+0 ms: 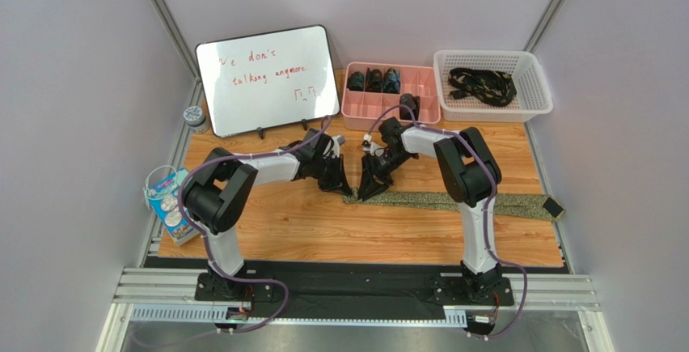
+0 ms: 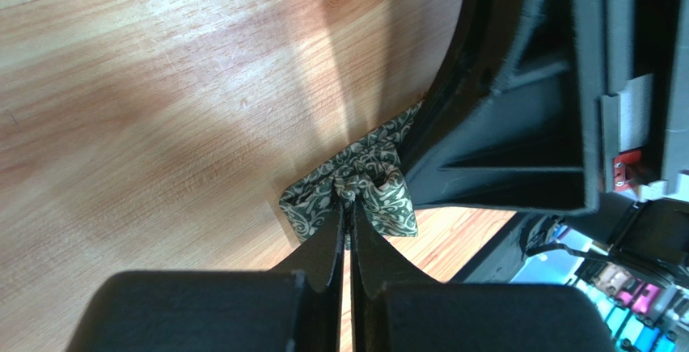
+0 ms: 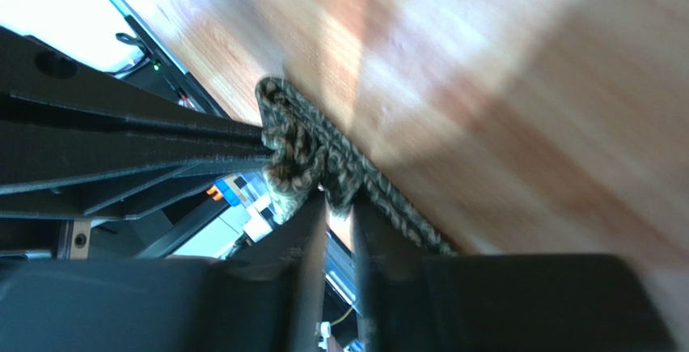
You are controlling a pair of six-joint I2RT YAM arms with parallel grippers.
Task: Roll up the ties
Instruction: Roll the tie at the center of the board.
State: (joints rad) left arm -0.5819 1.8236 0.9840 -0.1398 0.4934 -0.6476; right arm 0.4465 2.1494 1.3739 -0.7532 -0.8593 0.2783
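Pinching the olive-green tie's (image 2: pixel 376 186) folded left end at the centre of the table (image 1: pixel 323 231), the left gripper (image 2: pixel 348 210) is pressed together, likely to anchor the first turn. The right gripper (image 3: pixel 338 198) is set at the same fold, jaws slightly parted; its grip cannot be told.

olive tie (image 1: pixel 453 201) woven matt cloth; table (image 1: pixel 323 231) smooth wood; basket (image 1: pixel 495 112) white plastic.
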